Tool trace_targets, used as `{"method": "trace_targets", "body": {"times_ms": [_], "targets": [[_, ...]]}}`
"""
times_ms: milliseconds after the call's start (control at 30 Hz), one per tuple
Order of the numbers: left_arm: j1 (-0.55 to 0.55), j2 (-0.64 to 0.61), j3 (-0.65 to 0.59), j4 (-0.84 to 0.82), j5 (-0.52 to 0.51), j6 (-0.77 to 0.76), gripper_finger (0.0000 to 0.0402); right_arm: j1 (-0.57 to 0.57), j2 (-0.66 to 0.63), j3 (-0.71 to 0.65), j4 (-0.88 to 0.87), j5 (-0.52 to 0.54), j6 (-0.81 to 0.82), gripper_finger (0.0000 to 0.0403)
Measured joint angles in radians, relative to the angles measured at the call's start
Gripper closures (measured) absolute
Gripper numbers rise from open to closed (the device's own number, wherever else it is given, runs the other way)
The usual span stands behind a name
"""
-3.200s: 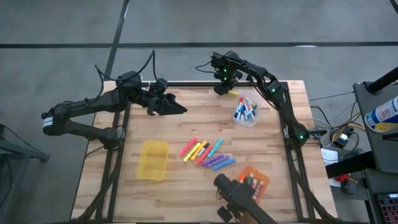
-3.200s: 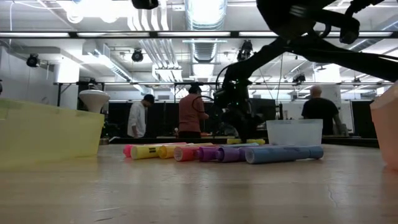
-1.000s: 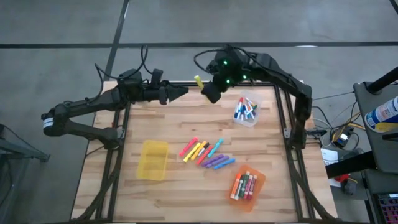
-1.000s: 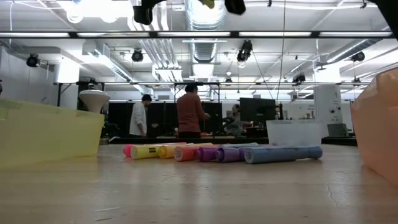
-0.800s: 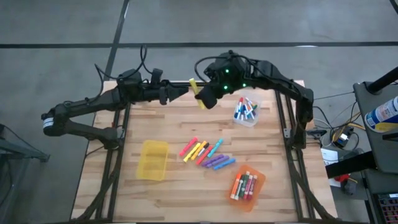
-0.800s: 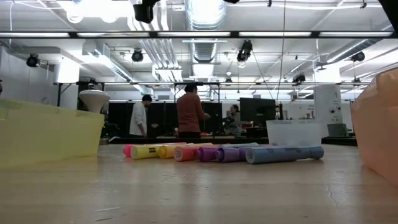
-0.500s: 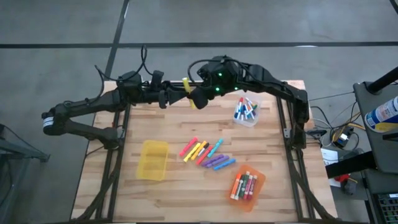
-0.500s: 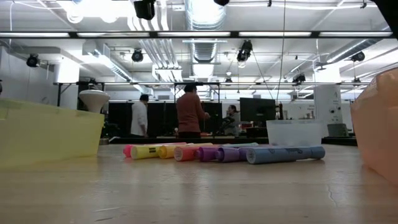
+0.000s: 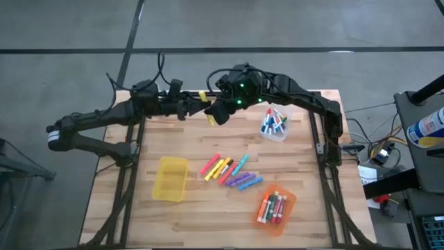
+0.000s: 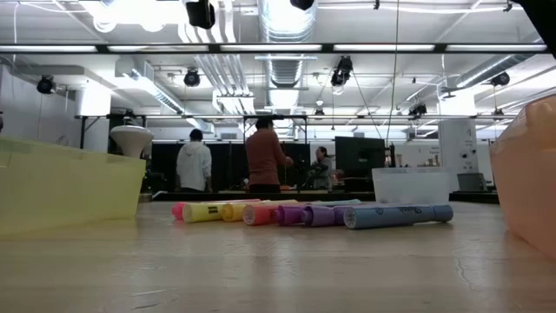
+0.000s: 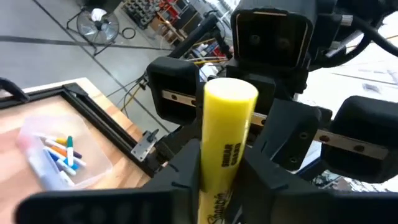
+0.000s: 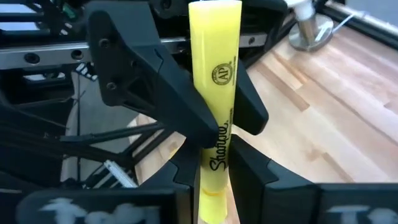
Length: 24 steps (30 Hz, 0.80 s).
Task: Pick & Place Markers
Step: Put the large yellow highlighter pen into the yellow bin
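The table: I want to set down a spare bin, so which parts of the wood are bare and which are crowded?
The table is bare along the near edge, between the yellow bin and orange bin, and left of the clear bin, though both arms hang above that far strip. The middle, around the loose markers, is crowded.

- My right gripper has carried the yellow marker from beside the clear bin towards nine o'clock, above the table's far edge.
- My left gripper has closed on the marker's other end.
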Motion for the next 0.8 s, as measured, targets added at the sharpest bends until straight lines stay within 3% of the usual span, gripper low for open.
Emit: {"method": "trace_targets", "body": {"times_ms": [67, 200, 467, 633, 800], "targets": [[0.001, 0.000, 0.000, 0.007, -0.006, 0.002, 0.0346, -0.001, 0.000, 0.000, 0.004, -0.011, -0.003, 0.0347], [0.007, 0.000, 0.000, 0.004, -0.006, 0.001, 0.0348, -0.001, 0.000, 0.000, 0.002, -0.010, -0.009, 0.0330], [0.035, -0.036, 0.000, -0.014, 0.010, -0.037, 0.0336, 0.034, 0.000, 0.000, -0.093, -0.049, -0.048, 0.0233], [0.047, -0.114, 0.000, -0.257, 0.065, -0.063, 0.0334, 0.066, -0.003, 0.000, -0.184, -0.046, -0.052, 0.0196], [0.047, -0.187, 0.000, -0.552, 0.071, -0.117, 0.0334, 0.091, -0.004, 0.000, -0.188, -0.011, -0.052, 0.0188]]}}
